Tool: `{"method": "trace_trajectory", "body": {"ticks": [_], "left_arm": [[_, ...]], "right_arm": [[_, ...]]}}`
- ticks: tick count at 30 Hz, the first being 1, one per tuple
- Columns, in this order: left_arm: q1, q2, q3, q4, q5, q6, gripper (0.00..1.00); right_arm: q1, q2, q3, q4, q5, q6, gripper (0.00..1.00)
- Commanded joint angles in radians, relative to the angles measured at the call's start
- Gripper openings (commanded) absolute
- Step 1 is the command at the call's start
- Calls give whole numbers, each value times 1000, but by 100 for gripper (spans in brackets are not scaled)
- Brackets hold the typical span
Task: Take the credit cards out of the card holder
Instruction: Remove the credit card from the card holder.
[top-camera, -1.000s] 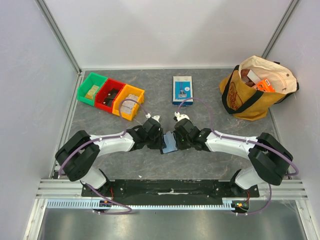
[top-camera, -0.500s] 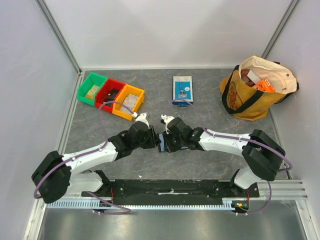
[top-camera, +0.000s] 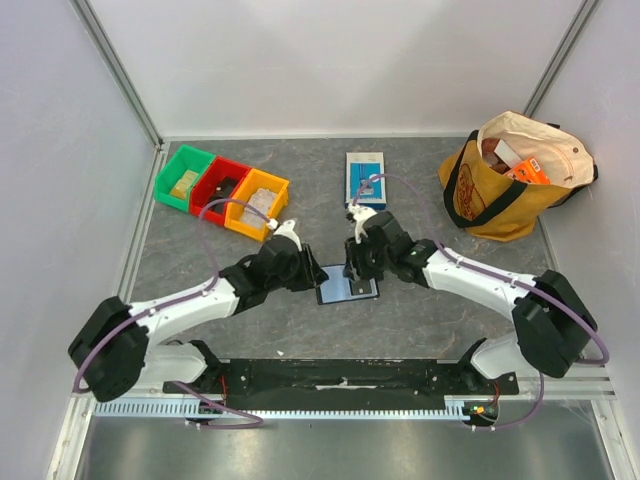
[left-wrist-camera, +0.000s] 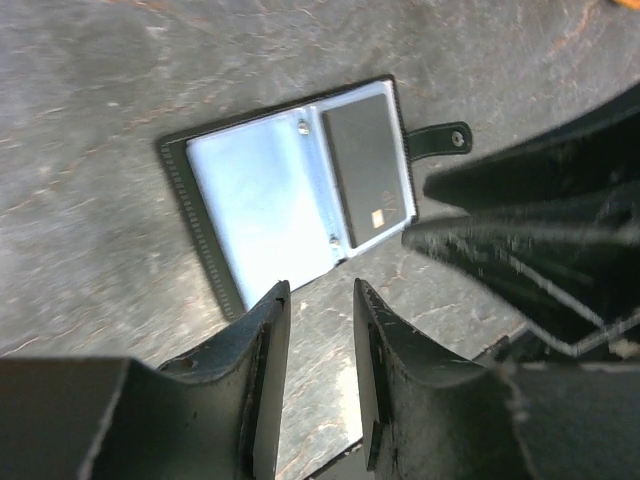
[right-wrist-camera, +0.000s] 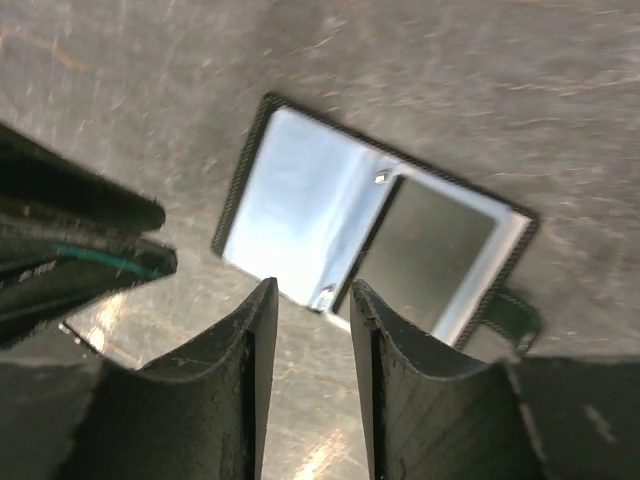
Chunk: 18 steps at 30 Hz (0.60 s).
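Note:
The card holder (top-camera: 340, 293) lies open and flat on the table between my two grippers. In the left wrist view the card holder (left-wrist-camera: 255, 195) shows a pale bluish pocket on one half and a dark credit card (left-wrist-camera: 367, 172) with a gold chip in the other, with a snap strap (left-wrist-camera: 445, 139) beside it. The right wrist view shows the same card holder (right-wrist-camera: 300, 205) and dark card (right-wrist-camera: 440, 250). No yellow-orange card shows. My left gripper (top-camera: 316, 272) (left-wrist-camera: 322, 300) is open and empty at the holder's edge. My right gripper (top-camera: 352, 274) (right-wrist-camera: 312, 295) is open and empty just above it.
Green, red and orange bins (top-camera: 221, 190) stand at the back left. A blue-and-white box (top-camera: 365, 179) stands at the back middle. A yellow tote bag (top-camera: 510, 175) with items in it sits at the back right.
Both grippers were down at the holder; now they have risen and the holder lies open flat on the table. The right gripper has moved up and slightly back.

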Motion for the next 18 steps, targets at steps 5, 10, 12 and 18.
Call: {"method": "trace_trajectory", "body": {"ticks": [5,10,12,18], "left_arm": [[4,224,143,143,163,-21,38],[2,338,191,162,181,-31,39],[5,372,203,166,183,-34,39],[21,433,189,214,207,-71,39]], "right_arm": [[-153,-8,-88,114,-109,8,35],[-190,36,-122,171,-115,33,31],[-202,51,-137,189,-114,39,29],[-218,76,-177,211,-106,39,27]]}}
